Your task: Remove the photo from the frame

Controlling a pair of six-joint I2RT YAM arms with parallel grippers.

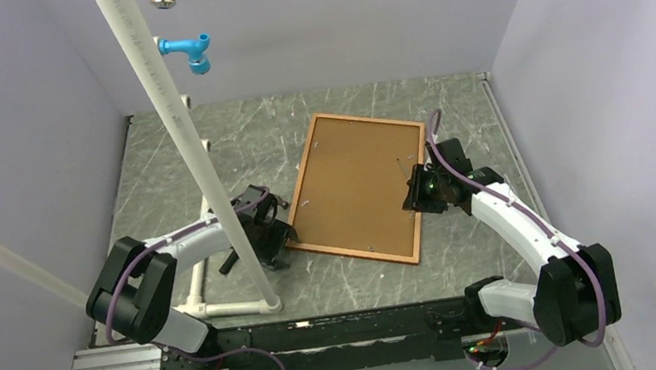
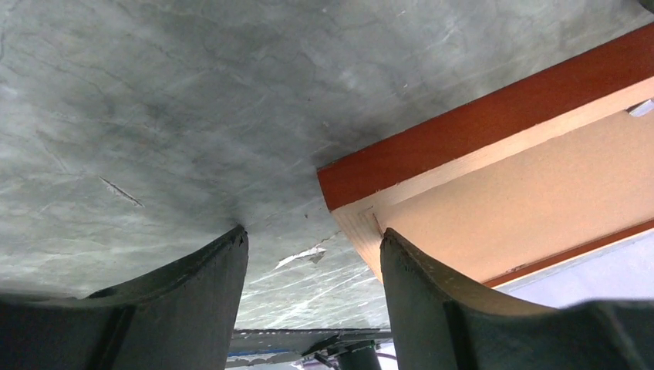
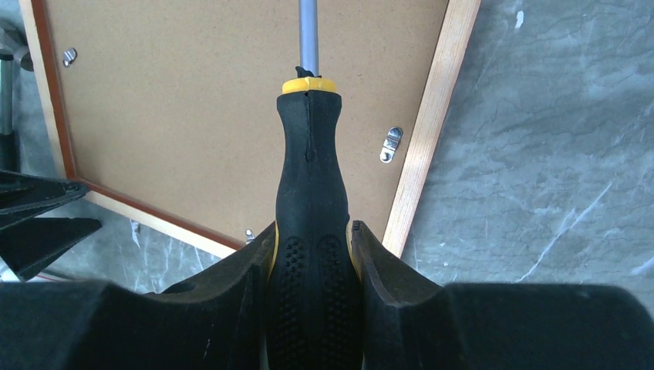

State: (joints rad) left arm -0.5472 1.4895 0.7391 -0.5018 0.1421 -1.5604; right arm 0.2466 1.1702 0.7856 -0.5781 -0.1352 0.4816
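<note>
The reddish-brown frame (image 1: 351, 251) lies face down on the grey table. The photo's brown board backing (image 1: 357, 181) fills it; the printed side is hidden. My left gripper (image 1: 276, 238) is open and empty at the frame's near left corner. In the left wrist view the gripper (image 2: 312, 239) hovers just above the table, with its right finger (image 2: 416, 277) over the frame's corner (image 2: 478, 131). My right gripper (image 1: 419, 188) is over the frame's right edge. In its wrist view it (image 3: 312, 231) is shut on a black-and-yellow tool handle (image 3: 310, 177) whose steel shaft points across the backing (image 3: 193, 100).
Small metal turn clips (image 3: 392, 144) sit along the frame's inner edge. A white pipe stand (image 1: 181, 137) with a blue fitting (image 1: 187, 51) rises at the left, its base by my left arm. Grey walls close in the table on three sides.
</note>
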